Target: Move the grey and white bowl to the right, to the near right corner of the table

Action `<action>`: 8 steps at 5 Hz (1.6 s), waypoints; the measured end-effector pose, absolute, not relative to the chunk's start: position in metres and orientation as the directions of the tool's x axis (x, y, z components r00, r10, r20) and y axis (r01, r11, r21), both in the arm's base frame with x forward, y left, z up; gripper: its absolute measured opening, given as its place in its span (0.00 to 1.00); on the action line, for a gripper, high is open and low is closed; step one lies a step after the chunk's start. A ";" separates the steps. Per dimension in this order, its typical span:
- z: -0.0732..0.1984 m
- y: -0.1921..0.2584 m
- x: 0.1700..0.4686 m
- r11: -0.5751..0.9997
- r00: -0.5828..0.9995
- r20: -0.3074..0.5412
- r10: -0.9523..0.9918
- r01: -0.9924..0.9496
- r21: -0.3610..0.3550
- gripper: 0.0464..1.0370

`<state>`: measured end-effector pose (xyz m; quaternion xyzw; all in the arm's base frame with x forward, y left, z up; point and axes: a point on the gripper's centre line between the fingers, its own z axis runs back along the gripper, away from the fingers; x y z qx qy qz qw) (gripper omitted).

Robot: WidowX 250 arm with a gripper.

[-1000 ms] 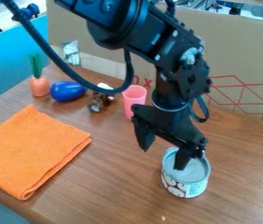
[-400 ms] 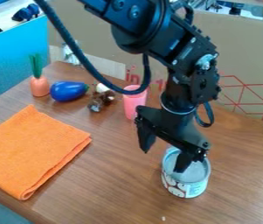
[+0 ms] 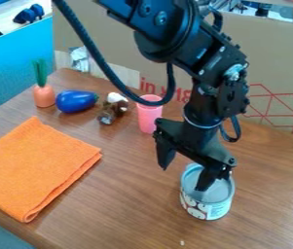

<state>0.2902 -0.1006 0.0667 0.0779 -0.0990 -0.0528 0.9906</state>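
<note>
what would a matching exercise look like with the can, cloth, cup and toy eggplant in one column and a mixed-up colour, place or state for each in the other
Column one
1. can
2. cloth
3. cup
4. toy eggplant

Column two
A. blue, beside the toy carrot
B. at the top of it, one finger of the gripper
C. orange, folded and lying flat
D. pink, standing upright

Right pairs: 1-B, 2-C, 3-D, 4-A
</note>
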 end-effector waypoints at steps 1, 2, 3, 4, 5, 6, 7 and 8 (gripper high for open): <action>0.058 -0.105 0.289 0.979 0.980 0.159 -0.120 0.090 0.183 0.96; 0.054 -0.110 0.285 0.978 0.982 0.146 -0.117 0.089 0.188 0.96; 0.051 -0.124 0.282 0.981 0.983 0.139 -0.120 0.096 0.169 0.96; 0.047 -0.155 0.273 0.982 0.979 0.126 -0.163 0.148 0.116 0.96; 0.041 -0.189 0.264 0.975 0.970 0.102 -0.220 0.216 0.051 0.96; 0.038 -0.219 0.257 0.960 0.955 0.101 -0.277 0.280 -0.010 0.96; 0.037 -0.233 0.253 0.950 0.946 0.101 -0.308 0.312 -0.024 0.96; 0.046 -0.225 0.249 0.970 0.963 0.132 -0.237 0.242 -0.023 0.96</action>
